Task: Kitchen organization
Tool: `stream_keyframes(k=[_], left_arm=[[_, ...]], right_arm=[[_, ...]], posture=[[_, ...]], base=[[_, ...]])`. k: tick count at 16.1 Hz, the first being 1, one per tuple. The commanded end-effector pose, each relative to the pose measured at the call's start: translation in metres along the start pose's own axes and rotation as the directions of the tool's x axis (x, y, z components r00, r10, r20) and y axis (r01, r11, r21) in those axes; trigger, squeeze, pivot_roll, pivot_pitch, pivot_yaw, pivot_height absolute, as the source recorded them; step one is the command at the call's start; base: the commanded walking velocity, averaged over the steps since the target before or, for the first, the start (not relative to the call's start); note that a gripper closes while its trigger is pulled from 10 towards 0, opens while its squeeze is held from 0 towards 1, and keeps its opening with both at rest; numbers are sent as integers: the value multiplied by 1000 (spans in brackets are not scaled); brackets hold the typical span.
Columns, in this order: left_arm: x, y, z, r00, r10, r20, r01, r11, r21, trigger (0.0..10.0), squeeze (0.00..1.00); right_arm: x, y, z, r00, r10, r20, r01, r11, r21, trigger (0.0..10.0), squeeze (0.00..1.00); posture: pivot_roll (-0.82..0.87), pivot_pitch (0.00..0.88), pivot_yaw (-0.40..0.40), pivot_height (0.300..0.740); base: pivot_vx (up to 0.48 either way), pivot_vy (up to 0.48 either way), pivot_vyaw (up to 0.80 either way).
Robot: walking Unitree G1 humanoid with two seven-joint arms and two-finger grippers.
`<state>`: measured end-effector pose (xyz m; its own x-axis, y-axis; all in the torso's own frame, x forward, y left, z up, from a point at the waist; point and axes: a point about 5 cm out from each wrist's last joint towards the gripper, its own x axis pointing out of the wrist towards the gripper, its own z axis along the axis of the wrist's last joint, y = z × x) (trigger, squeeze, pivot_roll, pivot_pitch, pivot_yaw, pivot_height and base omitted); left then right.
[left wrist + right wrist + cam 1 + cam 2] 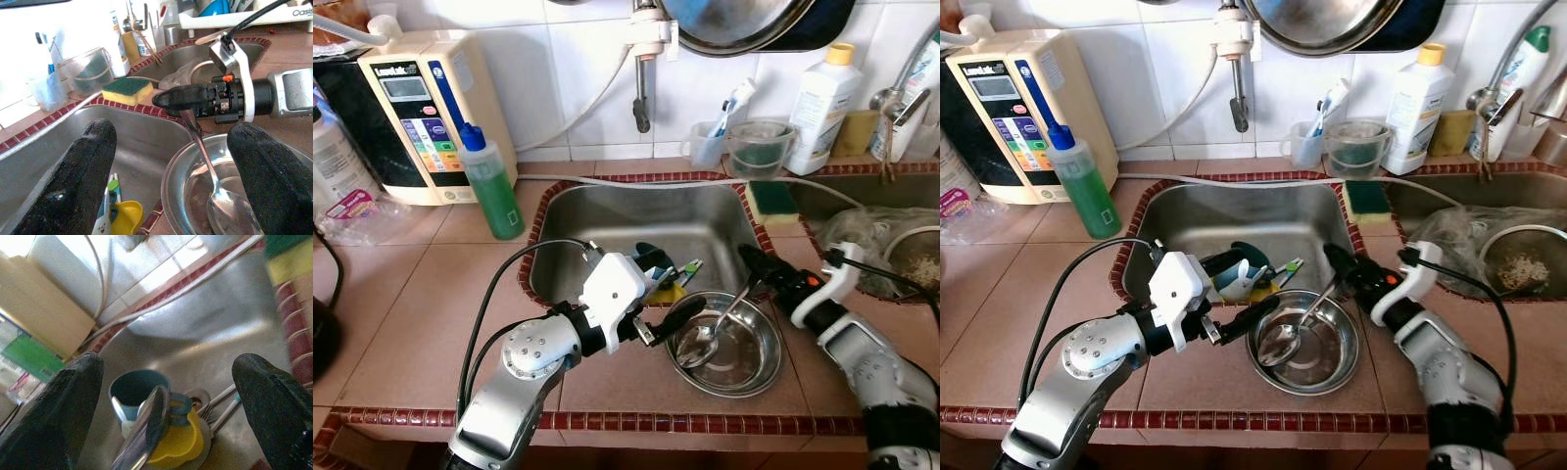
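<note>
Left eye view is showing a tiled bench [411,294] with a steel sink [607,211] set into it, and a steel bowl [744,377] sitting on the near rim, just right of the sink's near edge. A spoon [703,350] is lying in the bowl, its handle sloping up toward the right claw [751,262]. That claw is reaching in from the right with its fingers spread wide, the handle passing between them without being gripped. The left claw [671,311] is hovering at the bowl's left rim, also wide open and holding nothing. Down in the sink, a blue cup [1234,264] and a yellow dish [178,443] are lying together with some cutlery.

Judging by this, the step in hand is picking up the spoon. Next, the right claw needs to be closing squarely on the thin, slippery handle before lifting.
</note>
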<state>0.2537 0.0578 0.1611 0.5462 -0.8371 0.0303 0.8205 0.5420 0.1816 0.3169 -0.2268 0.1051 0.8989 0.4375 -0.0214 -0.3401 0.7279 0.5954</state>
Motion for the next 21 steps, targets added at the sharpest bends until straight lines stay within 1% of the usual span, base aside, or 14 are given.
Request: stream_keyframes(k=[1,3,5,7,8,10,11,12,13,14,15,21], left_arm=[[0,1,7,1000,7,14,-7,1000,18,10000,0],[0,1,7,1000,11,16,-11,1000,20,10000,0],[0,0,7,1000,15,20,-15,1000,20,10000,0],[1,-1,8,1000,18,23,-18,1000,20,10000,0],[2,-1,8,1000,19,25,-20,1000,19,10000,0],[2,-2,8,999,15,28,-16,1000,19,10000,0],[3,-2,8,1000,9,29,-10,1000,20,10000,0],[3,-2,8,1000,7,29,-8,1000,20,10000,0],[3,-2,8,1000,2,30,-3,1000,21,10000,0],[4,-2,9,1000,-2,31,2,1000,23,10000,0],[5,-2,9,999,-7,32,7,1000,23,10000,0],[7,-5,9,999,-17,33,17,1000,13,10000,0]], right_arm=[[5,3,1,999,23,-26,-24,999,-26,10000,0],[8,6,-3,996,65,-58,-66,998,-21,10000,0],[7,11,-12,987,124,-101,-126,992,-9,10000,0],[2,11,-18,984,141,-113,-142,990,0,9882,0],[-2,12,-21,981,154,-118,-153,988,13,9451,0],[-10,12,-27,977,168,-129,-168,986,17,9216,0],[-15,11,-29,977,172,-129,-170,985,24,8118,0],[-17,10,-29,977,172,-129,-170,985,26,8118,0],[-21,10,-29,977,176,-119,-173,984,34,4941,0],[-25,9,-29,977,178,-114,-174,984,38,1059,0],[-28,9,-29,978,180,-108,-176,984,40,0,0],[-34,11,-24,977,203,-71,-200,978,54,0,0]], posture=[[-154,0,72,740],[-151,0,69,740],[-150,0,66,740],[-149,0,59,740],[-152,0,59,740],[-158,0,62,740],[-164,0,68,740],[-165,0,68,740],[-170,0,73,740],[-173,0,75,740],[-176,0,77,740],[-175,0,75,740]], base=[[0,0,0],[0,0,0],[0,0,0],[0,0,0],[0,0,0],[0,0,0],[0,0,0],[0,0,0],[0,0,0],[0,0,0],[0,0,0],[0,0,0]])
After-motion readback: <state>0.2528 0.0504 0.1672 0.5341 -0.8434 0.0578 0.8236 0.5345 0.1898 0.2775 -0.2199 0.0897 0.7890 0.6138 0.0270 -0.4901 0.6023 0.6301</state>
